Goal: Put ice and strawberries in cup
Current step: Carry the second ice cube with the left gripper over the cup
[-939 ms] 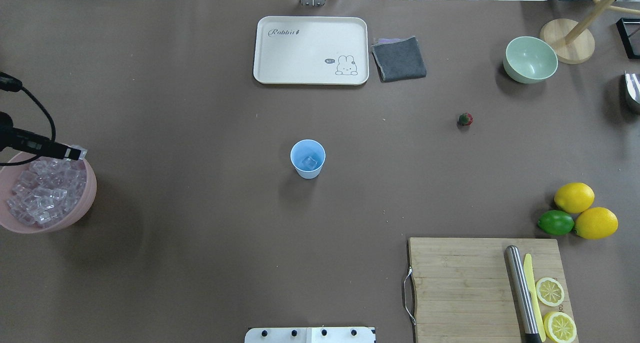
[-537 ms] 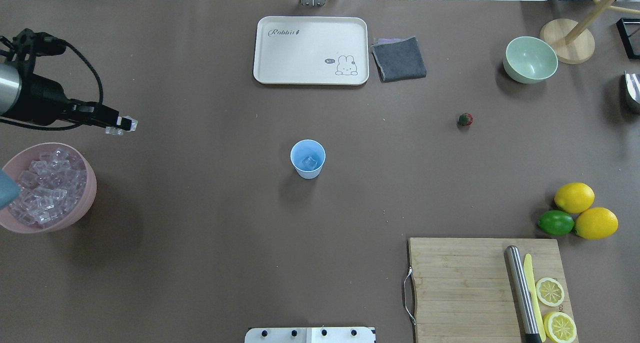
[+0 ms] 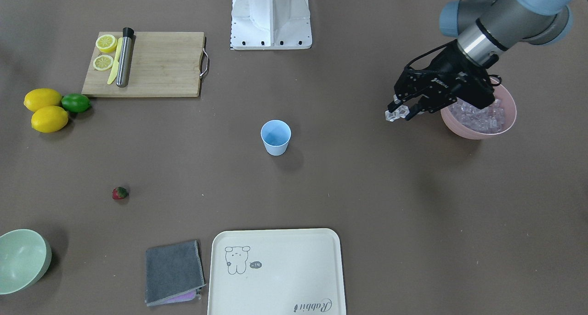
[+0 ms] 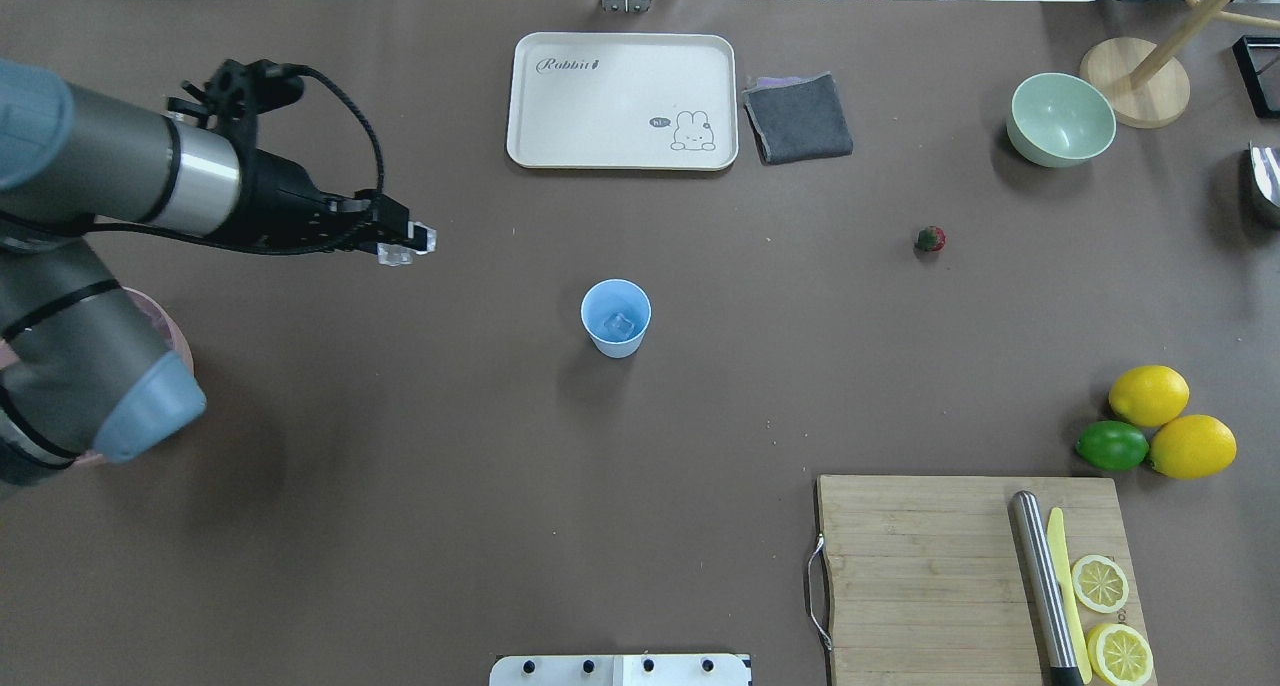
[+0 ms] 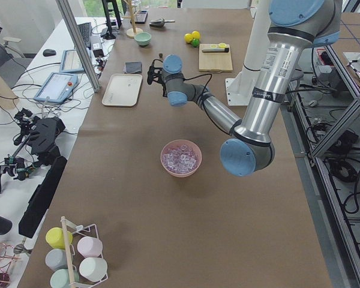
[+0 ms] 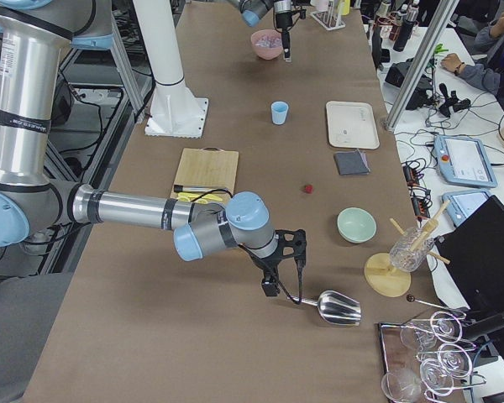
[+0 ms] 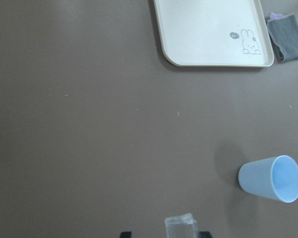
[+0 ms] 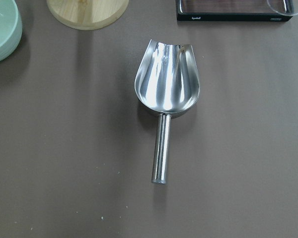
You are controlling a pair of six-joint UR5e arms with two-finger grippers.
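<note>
A small clear ice cube (image 3: 391, 116) is gripped between the fingers of the left claw (image 4: 408, 242), which is held above the bare brown surface (image 4: 400, 446). Just behind the claw, towards the surface's left end, a pink bowl (image 3: 477, 130) heaped with more ice cubes (image 3: 482, 115) is seen. Ahead of the claw, with open surface between, the small light-blue plastic cup (image 4: 615, 316) is stood upright, one cube (image 4: 621, 324) already inside. Further from the claw, a cream rabbit-printed tray (image 4: 620, 101) is laid near the far edge. The small red strawberry (image 4: 930, 238) is found well past the cup, alone. The right claw (image 6: 270, 288) is hung over a steel scoop (image 8: 167, 89) near the right end; it is open.
</note>
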